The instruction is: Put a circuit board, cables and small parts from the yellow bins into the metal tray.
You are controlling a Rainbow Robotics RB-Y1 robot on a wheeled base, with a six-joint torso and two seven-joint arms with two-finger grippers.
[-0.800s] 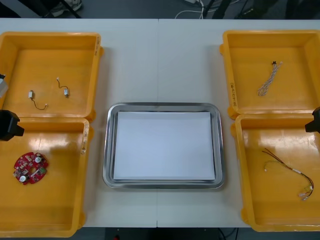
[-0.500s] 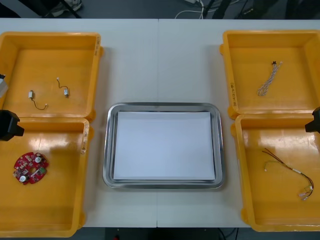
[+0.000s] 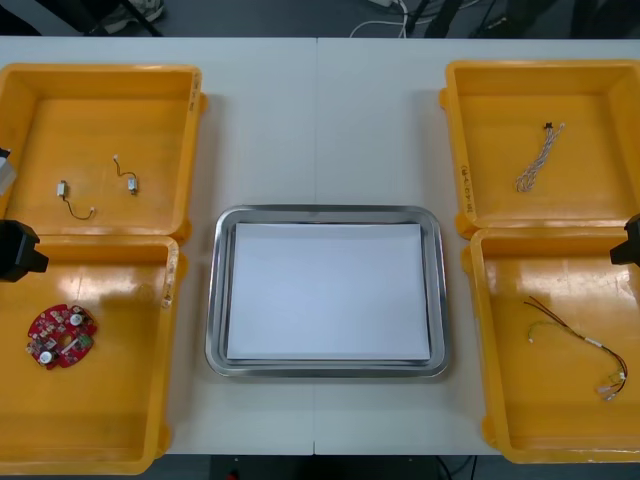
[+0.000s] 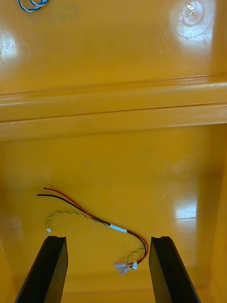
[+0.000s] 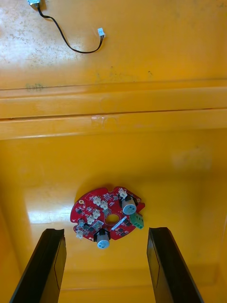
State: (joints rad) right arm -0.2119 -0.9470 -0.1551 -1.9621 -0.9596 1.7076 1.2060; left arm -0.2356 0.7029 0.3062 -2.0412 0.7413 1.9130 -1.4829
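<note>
A round red circuit board (image 3: 62,335) lies in the near left yellow bin (image 3: 120,430). My left gripper (image 5: 106,230) hangs open above it, and the circuit board (image 5: 108,218) lies just ahead of the gap between the fingers. In the near right yellow bin (image 3: 530,420) lies a red and yellow cable (image 3: 580,345). Over that bin my right gripper (image 4: 108,239) is open, the red and yellow cable (image 4: 94,220) stretching between and ahead of its fingers. The metal tray (image 3: 222,290), white inside, holds nothing.
The far left bin (image 3: 150,90) holds two short black cables (image 3: 75,205) with small metal parts. A twisted blue and white cable (image 3: 538,158) lies in the far right bin (image 3: 600,90). Bin walls run between each near and far bin.
</note>
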